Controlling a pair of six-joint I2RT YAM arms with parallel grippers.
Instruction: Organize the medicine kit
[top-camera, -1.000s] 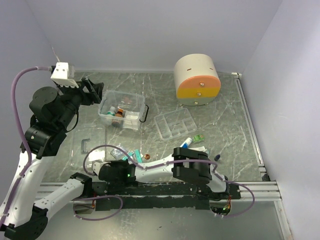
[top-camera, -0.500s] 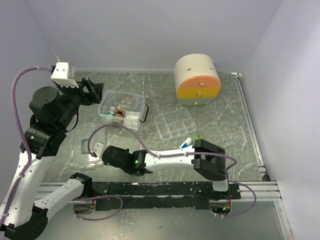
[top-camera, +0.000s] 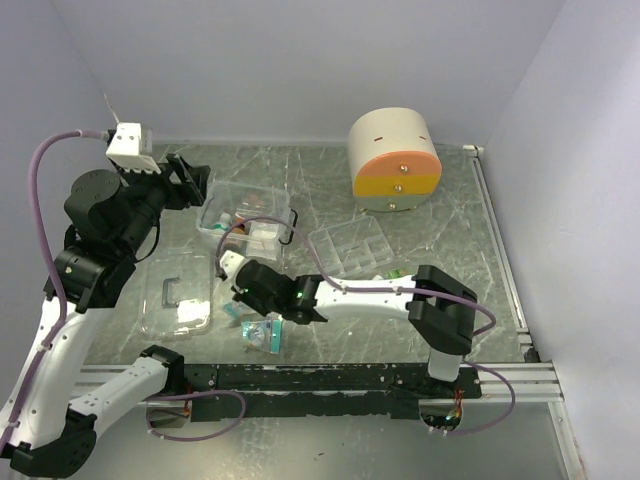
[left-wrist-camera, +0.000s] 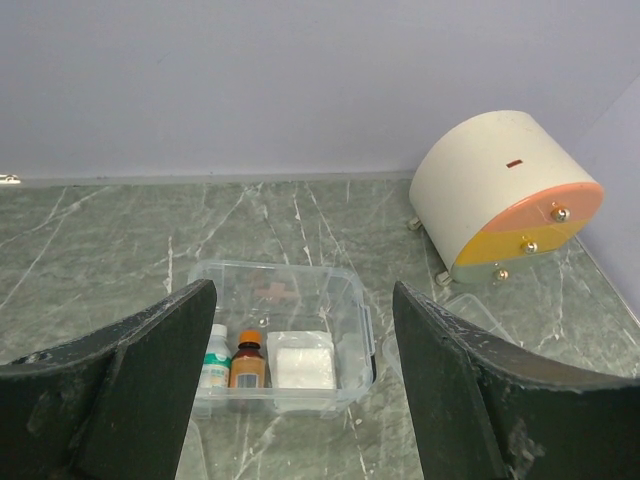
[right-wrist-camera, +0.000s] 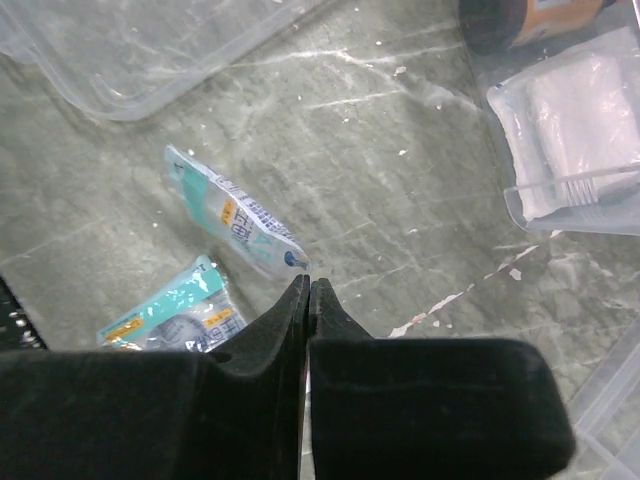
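Observation:
The clear medicine box (top-camera: 212, 230) stands open at the back left and holds a white bottle (left-wrist-camera: 215, 365), a brown bottle (left-wrist-camera: 247, 365) and a gauze pack (left-wrist-camera: 303, 360). My left gripper (top-camera: 185, 175) is open and empty, held high over the table. My right gripper (top-camera: 240, 283) is shut on a teal-and-white packet, reaching left across the table just in front of the box. In the right wrist view its tip (right-wrist-camera: 308, 283) grips the packet (right-wrist-camera: 235, 220) by its end, with a second packet (right-wrist-camera: 170, 310) close by.
The box lid (top-camera: 178, 295) lies flat at the left. A clear compartment tray (top-camera: 350, 247) sits mid-table. A round drawer unit (top-camera: 393, 160) stands at the back right. A small packet lies near the front rail, and a green item (top-camera: 397, 275) lies by the right arm.
My right arm has swung from low at the near edge up toward the box, uncovering a packet near the front. The left arm has barely moved.

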